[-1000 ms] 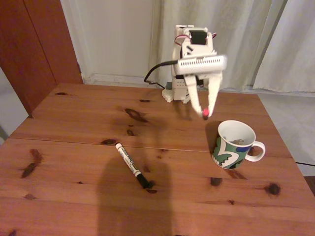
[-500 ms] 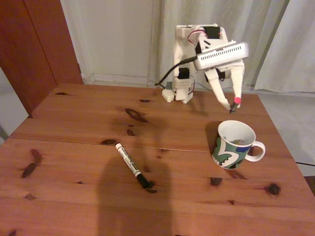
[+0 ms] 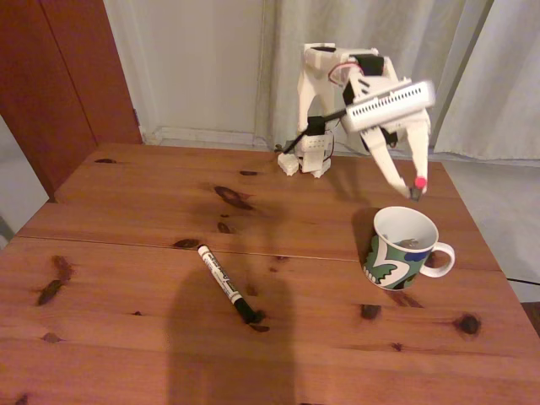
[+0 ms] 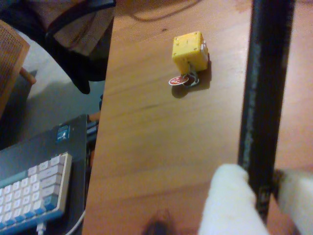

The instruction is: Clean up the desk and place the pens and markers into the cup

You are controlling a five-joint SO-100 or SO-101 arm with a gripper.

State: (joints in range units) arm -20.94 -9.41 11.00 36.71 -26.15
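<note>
Black pen (image 3: 415, 187) pinched between gripper (image 3: 412, 191) fingers, shifted rightward, now hanging above cup (image 3: 403, 247) rim

desk (image 3: 118, 211): reddish planks | marker (image 3: 224, 283) | cup (image 3: 400, 250)

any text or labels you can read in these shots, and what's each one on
None can be read.
White marker with black cap on the reddish-brown wooden desk: dark print along the barrel, too small to read.
Grey-and-white keyboard: key legends blurred.
Red round tag on the yellow cube: blurred, unreadable.
</note>
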